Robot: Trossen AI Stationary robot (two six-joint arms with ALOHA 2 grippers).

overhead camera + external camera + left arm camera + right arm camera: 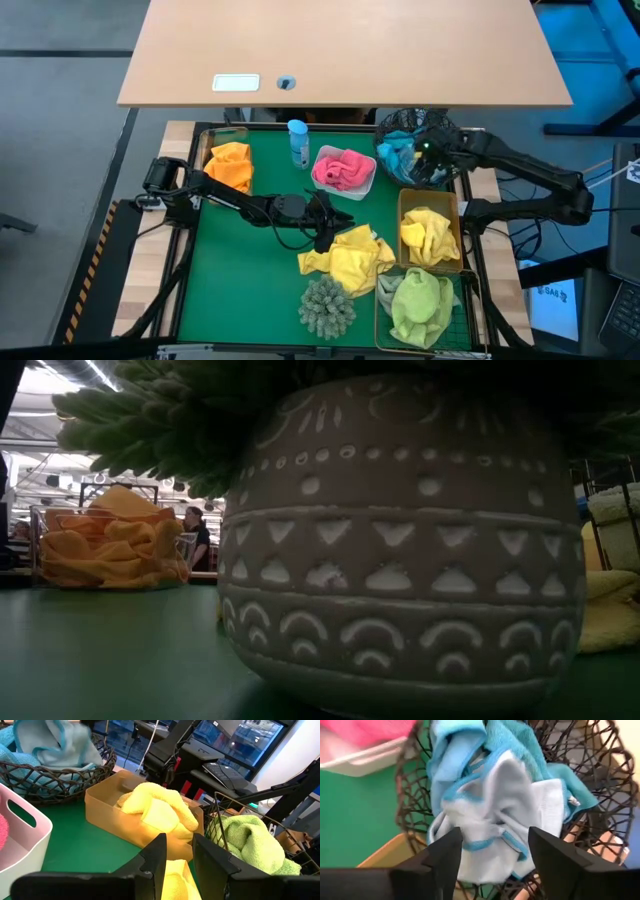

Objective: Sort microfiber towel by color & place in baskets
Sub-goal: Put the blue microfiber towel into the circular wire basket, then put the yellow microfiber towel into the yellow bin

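You see the right gripper (492, 852) about half open, empty, above the teal towels (495, 795) in the black mesh basket (592, 757), while the left gripper (177, 857) stands part open over a yellow towel (347, 257).

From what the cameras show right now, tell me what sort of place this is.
Probably a robotics lab or workshop: a green mat serves as a test bench, a wooden desk stands behind, and monitors and cables lie beyond.

A green table (240, 270) carries baskets (430, 235), a blue bottle (297, 143), loose yellow towels (347, 258) — and a shaggy-topped pot (327, 306).
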